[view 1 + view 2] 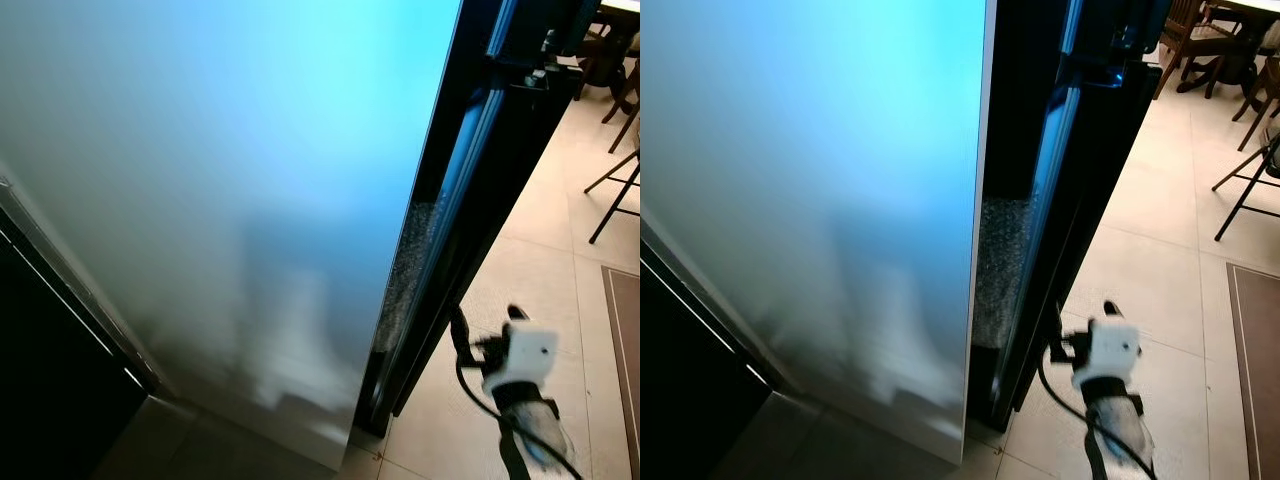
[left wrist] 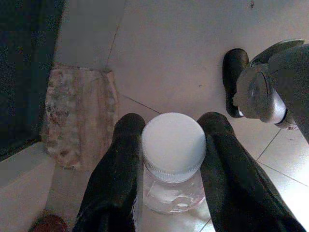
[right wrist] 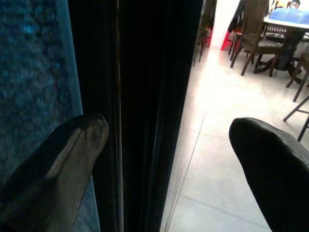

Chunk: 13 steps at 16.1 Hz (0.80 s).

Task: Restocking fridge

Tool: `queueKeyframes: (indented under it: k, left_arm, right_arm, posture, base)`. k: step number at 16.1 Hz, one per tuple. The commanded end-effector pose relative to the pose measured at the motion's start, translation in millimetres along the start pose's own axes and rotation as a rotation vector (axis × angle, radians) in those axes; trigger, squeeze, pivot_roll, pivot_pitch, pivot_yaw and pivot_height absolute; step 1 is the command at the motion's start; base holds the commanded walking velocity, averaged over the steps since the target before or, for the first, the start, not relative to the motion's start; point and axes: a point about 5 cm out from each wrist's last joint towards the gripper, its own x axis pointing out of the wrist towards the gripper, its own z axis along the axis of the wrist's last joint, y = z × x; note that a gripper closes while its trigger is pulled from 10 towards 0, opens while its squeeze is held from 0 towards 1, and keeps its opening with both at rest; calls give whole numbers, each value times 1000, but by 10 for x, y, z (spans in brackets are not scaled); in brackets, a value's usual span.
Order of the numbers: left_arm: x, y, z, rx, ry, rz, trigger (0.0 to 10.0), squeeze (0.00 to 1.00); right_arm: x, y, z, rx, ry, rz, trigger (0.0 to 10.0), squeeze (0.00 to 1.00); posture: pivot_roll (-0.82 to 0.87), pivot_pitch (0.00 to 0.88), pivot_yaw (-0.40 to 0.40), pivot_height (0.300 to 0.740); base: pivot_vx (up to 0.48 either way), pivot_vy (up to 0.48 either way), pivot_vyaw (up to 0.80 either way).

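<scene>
While the left gripper (image 2: 166,159) hangs low over the tiled floor (image 2: 193,58) with its two black fingers closed against the sides of a clear bottle with a white cap (image 2: 173,145), the right gripper (image 3: 169,159) is up at the fridge with its fingers spread wide, one tip near the dark edge of the fridge door (image 3: 140,96) and the other out over open floor, nothing between them. From the head, the right arm's white wrist housing (image 1: 522,362) sits low beside the door's edge, and the broad frosted panel of the fridge (image 1: 220,180) stands close in front, glowing blue. The door looks only narrowly ajar, a dark gap (image 1: 1025,150) showing down its length. The step in hand seems to be getting that door open so the bottle can go inside. To do it well, the right gripper should seat one finger behind the door's edge before pulling, then swing the door wide enough that the left arm can pass without knocking the bottle. The left grip should stay firm and the bottle upright meanwhile. Beyond the fridge, a table and chairs (image 3: 270,34) stand well apart across the pale floor.
</scene>
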Motion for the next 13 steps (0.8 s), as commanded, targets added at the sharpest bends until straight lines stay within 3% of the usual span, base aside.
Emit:
queueKeyframes:
  k: [1,5,13]
  left_arm:
    - [-4,-5,-46,7,17,-2,10000,0]
    - [-4,-11,-40,2,15,-2,10000,0]
    - [-4,-24,-42,-3,17,-6,10000,0]
  right_arm:
    - [37,-9,-11,-11,24,6,10000,0]
    - [178,-12,79,-14,-1,24,10000,0]
    - [307,64,118,-14,3,108,10000,0]
  posture:
    - [56,0,-13,740]
    - [56,0,-12,740]
    - [57,0,-12,740]
  base:
    - [0,0,0]
    - [0,0,0]
    - [0,0,0]
